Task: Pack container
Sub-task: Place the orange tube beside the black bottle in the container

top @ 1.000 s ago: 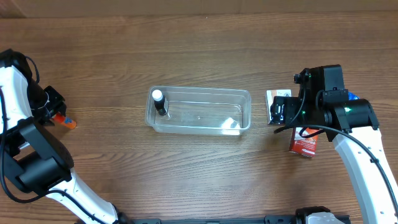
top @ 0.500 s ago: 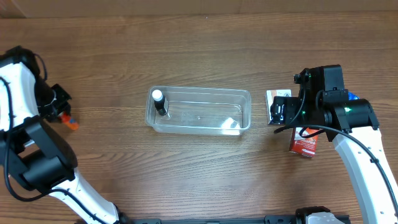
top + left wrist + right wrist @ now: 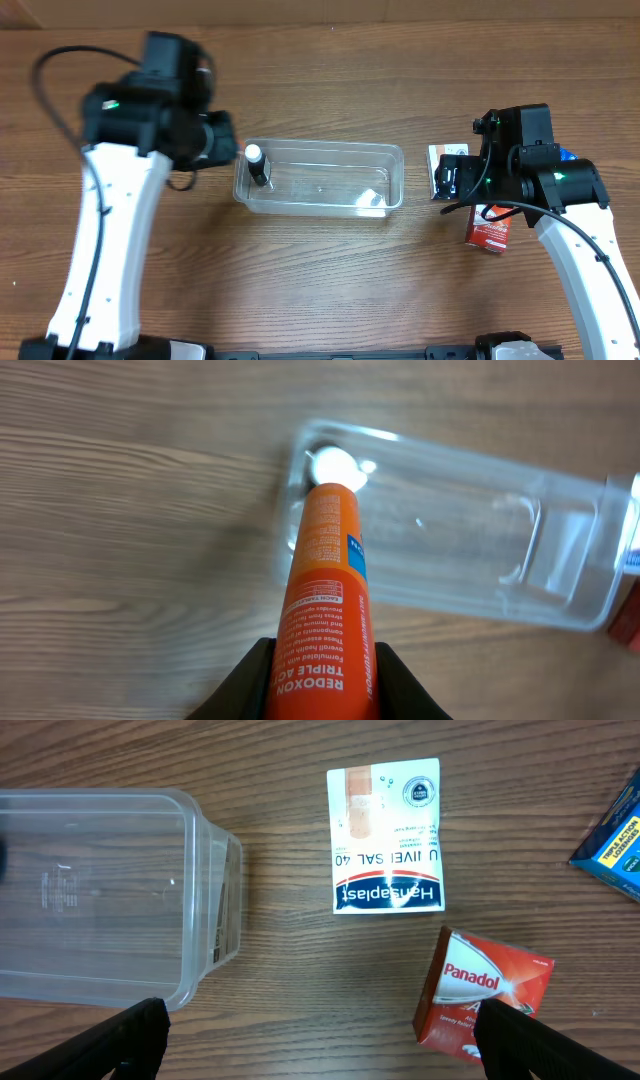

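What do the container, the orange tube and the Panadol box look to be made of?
Container: clear, glossy plastic; the table shows through it and its walls catch glints.
Orange tube: smooth, slightly shiny, printed all over; likely plastic, though coated metal can't be ruled out.
Panadol box: printed card, judging by its sharp folded edges and flat faces.
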Controlling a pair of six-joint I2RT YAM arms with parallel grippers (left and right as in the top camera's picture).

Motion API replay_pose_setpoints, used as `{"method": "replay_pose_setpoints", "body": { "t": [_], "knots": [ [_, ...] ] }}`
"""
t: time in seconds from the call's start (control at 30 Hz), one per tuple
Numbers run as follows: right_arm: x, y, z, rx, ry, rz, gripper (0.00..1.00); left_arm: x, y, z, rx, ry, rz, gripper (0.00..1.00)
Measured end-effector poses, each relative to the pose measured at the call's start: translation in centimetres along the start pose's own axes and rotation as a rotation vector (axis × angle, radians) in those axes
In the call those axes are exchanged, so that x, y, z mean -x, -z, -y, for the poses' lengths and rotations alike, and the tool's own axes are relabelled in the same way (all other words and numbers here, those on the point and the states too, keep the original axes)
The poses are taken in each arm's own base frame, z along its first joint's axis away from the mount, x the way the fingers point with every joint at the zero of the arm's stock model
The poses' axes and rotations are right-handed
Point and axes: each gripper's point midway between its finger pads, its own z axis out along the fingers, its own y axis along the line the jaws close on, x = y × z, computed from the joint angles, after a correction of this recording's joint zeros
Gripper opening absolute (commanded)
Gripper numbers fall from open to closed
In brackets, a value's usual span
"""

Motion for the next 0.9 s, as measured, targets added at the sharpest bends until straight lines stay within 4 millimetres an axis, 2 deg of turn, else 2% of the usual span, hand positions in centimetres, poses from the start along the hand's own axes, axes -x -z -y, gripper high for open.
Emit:
{"method": "replay_pose_setpoints", "body": {
  "t": [0.1, 0.2, 0.33, 0.47, 0.6, 0.77, 0.8, 0.87, 0.9],
  "knots": [
    [0.0, 0.0, 0.0, 0.0, 0.001, 0.0, 1.0, -1.3, -2.7, 1.5, 0.011, -0.031, -0.077, 0.13],
    [0.0, 0.0, 0.0, 0.0, 0.0, 0.0, 1.0, -2.7, -5.8, 1.2, 0.042, -0.02, -0.155, 0.13],
    [0.0, 0.0, 0.0, 0.0, 0.0, 0.0, 1.0, -3.5, -9.4, 0.7, 0.059, -0.005, -0.184, 0.14],
    [0.0, 0.0, 0.0, 0.0, 0.0, 0.0, 1.0, -3.5, -11.9, 0.4, 0.065, -0.003, -0.175, 0.17],
    [0.0, 0.0, 0.0, 0.0, 0.0, 0.0, 1.0, -3.4, -13.1, 0.0, 0.085, -0.005, -0.174, 0.19],
    [0.0, 0.0, 0.0, 0.0, 0.0, 0.0, 1.0, -3.5, -15.2, -0.5, 0.126, -0.004, -0.206, 0.33],
    [0.0, 0.0, 0.0, 0.0, 0.0, 0.0, 1.0, -3.5, -15.3, -0.6, 0.128, -0.004, -0.208, 0.43],
    [0.0, 0.0, 0.0, 0.0, 0.0, 0.0, 1.0, -3.4, -15.4, -0.6, 0.131, -0.004, -0.205, 0.52],
    [0.0, 0.0, 0.0, 0.0, 0.0, 0.0, 1.0, -3.4, -15.4, -0.6, 0.133, 0.002, -0.204, 0.62]
  ]
}}
